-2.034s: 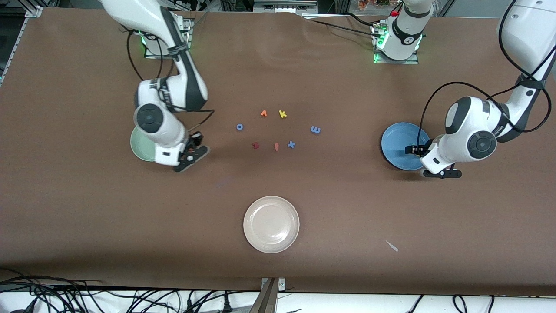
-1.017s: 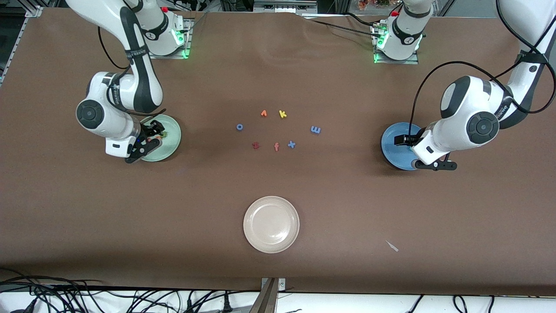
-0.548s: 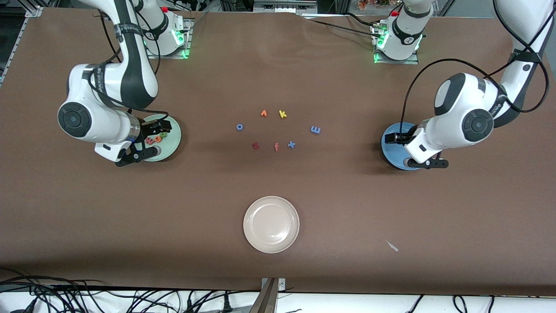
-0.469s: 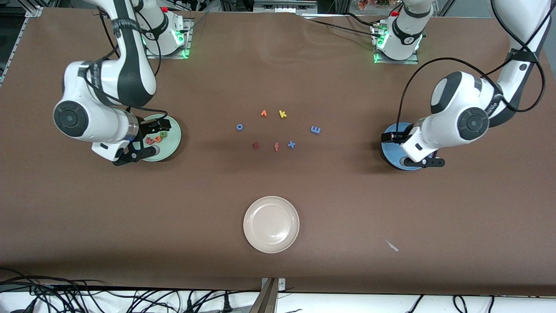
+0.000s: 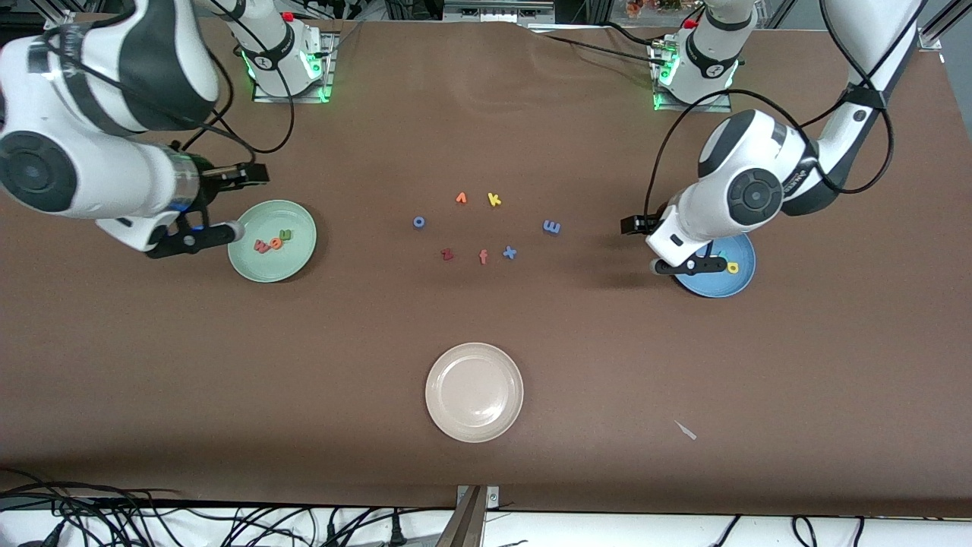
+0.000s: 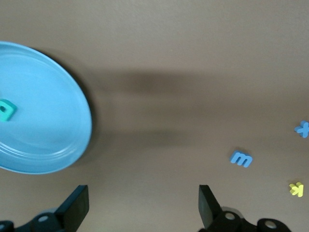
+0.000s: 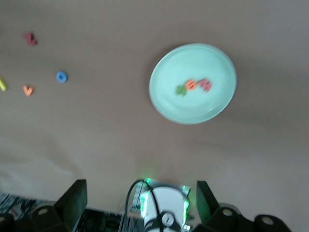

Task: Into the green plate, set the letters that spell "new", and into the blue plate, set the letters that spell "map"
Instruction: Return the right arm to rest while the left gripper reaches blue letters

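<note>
The green plate holds the salmon w, orange e and green n; the right wrist view shows the same plate. My right gripper hangs open and empty, high over the table beside that plate. The blue plate holds the yellow p and the teal a. On the bare table toward the middle lies the blue m. My left gripper is open and empty over the blue plate's rim on the m's side.
Loose letters lie mid-table: a blue o, an orange piece, yellow k, dark red z, orange f and blue x. A cream-white plate sits nearer the front camera.
The right gripper has lifted off the green plate toward the right arm's end, leaving three letters on the plate. The left gripper has shifted from over the blue plate toward the table's middle.
</note>
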Motion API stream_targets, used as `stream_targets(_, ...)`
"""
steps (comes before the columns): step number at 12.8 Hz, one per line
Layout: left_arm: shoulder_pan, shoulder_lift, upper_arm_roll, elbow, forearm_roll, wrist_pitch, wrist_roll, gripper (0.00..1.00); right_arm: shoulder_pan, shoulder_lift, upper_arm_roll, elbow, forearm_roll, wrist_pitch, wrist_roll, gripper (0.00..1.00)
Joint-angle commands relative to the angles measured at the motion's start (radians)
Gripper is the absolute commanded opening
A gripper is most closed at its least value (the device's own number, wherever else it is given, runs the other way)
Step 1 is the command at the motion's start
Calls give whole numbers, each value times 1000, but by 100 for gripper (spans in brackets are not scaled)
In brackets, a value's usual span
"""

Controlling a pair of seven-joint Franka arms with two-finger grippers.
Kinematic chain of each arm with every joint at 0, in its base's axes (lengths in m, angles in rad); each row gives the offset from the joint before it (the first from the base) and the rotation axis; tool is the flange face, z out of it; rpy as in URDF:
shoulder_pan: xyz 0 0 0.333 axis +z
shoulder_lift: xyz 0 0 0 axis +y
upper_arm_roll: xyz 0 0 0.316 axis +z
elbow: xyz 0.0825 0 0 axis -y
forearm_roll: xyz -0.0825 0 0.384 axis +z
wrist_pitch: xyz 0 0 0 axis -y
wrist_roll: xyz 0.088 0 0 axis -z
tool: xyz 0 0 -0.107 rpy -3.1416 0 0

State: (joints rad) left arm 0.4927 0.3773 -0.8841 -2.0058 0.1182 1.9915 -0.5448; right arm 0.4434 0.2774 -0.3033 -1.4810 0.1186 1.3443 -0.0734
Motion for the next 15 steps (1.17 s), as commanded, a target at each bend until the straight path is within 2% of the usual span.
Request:
stream_targets(1, -11, 6, -4, -37, -25, 62, -47, 100, -259, -55, 228, -81, -48, 140, -6, 100)
stream_targets(3, -43, 9, -4, -65, -23, 110, -89, 100, -320, -90, 228, -119, -40, 241, -6, 100)
stream_targets(4, -51, 9, -4, -83, -23, 139, -107, 100, -325, -151, 224, -168, -51, 309, 4, 100)
stream_targets(5, -60, 9, -4, -102, -23, 168, -116, 100, -333, -209, 227, -197, -98, 378, 4, 100)
stream_targets(6, -66, 11, -3, -113, -23, 188, -124, 100, -357, -239, 237, -200, -143, 348, -2, 100)
stream_targets(8, -75, 12, -3, -137, -22, 211, -136, 100, -388, -329, 243, -235, -135, 245, 4, 100)
stream_targets(9, -79, 12, -3, -148, -22, 234, -136, 100, -393, -365, 247, -260, -134, 251, 3, 100)
stream_targets(12, -104, 52, -1, -180, -9, 338, -208, 100, -463, -344, 244, -237, -108, 298, 0, 100)
stream_targets(15, -174, 113, 14, -179, -5, 455, -386, 100, -453, -353, 248, -237, -85, 247, 7, 100)
